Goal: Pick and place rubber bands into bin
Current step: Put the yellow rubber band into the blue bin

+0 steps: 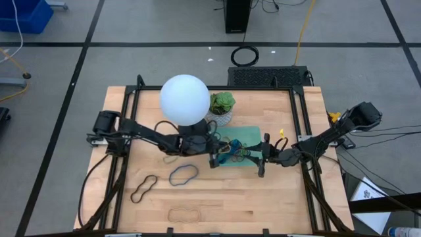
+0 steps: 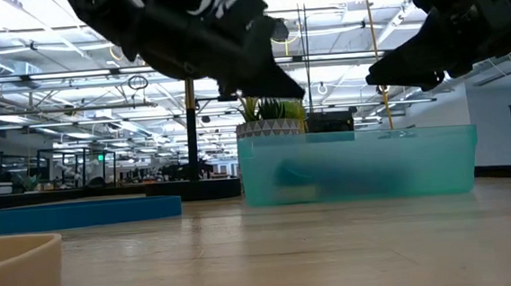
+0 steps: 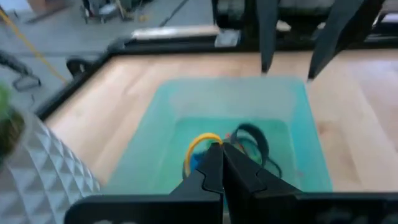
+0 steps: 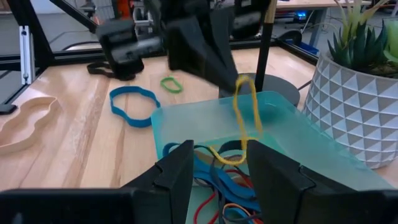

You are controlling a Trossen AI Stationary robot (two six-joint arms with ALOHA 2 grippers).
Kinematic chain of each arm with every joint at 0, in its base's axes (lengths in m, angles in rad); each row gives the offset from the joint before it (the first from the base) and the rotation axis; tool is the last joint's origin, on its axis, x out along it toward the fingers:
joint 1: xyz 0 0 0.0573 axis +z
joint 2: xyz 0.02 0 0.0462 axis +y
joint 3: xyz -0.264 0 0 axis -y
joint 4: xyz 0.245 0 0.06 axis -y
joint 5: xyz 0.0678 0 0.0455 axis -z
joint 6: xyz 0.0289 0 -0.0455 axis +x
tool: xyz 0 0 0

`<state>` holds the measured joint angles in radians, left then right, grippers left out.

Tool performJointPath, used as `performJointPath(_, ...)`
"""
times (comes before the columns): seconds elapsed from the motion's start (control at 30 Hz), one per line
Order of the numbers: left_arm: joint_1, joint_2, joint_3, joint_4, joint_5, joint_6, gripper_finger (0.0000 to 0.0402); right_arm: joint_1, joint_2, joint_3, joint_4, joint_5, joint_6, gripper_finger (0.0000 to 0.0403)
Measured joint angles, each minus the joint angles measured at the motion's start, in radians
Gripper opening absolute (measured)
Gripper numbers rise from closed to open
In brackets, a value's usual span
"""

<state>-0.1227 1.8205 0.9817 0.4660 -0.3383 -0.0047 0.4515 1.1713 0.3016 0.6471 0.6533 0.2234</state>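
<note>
1. The left tool hangs over the green bin, its two fingers pinched tight on a yellow rubber band. In the right wrist view the band dangles straight down from those fingertips, long axis upright, and its lower end reaches in among the bands already lying in the bin.

2. Seen past the left tool's own fingers in the left wrist view, the bin floor lies directly below the tips, with the yellow loop and a dark one just ahead of them. So the bin sits under this tool, not off to a side. My guess is that the coming move is only a matter of letting go.

3. The right tool waits at the opposite side of the bin, facing the left one across it. Its fingers stand apart and I see nothing between them. The pile of blue, orange and black bands lies right in front of it.

4. Bands not yet collected lie on the desk well away from both tools, on the left arm's side: a blue band, a dark band and a tan band. The left arm is plainly the nearer one to them.

5. A white plant pot stands just beside the bin, close behind the left tool.
</note>
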Motion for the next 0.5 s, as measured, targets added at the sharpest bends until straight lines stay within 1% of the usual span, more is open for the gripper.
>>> performJointPath(0.23, 0.0, 0.07, 0.0, 0.007, 0.005, -0.06, 0.0003, 0.0, 0.0, 0.0, 0.0, -0.001, 0.0, 0.0142)
performJointPath(0.5, 0.001, 0.092, -0.001, 0.0, 0.006, -0.084, 0.003, 0.0, 0.0, 0.0, 0.0, -0.003, 0.003, 0.0142)
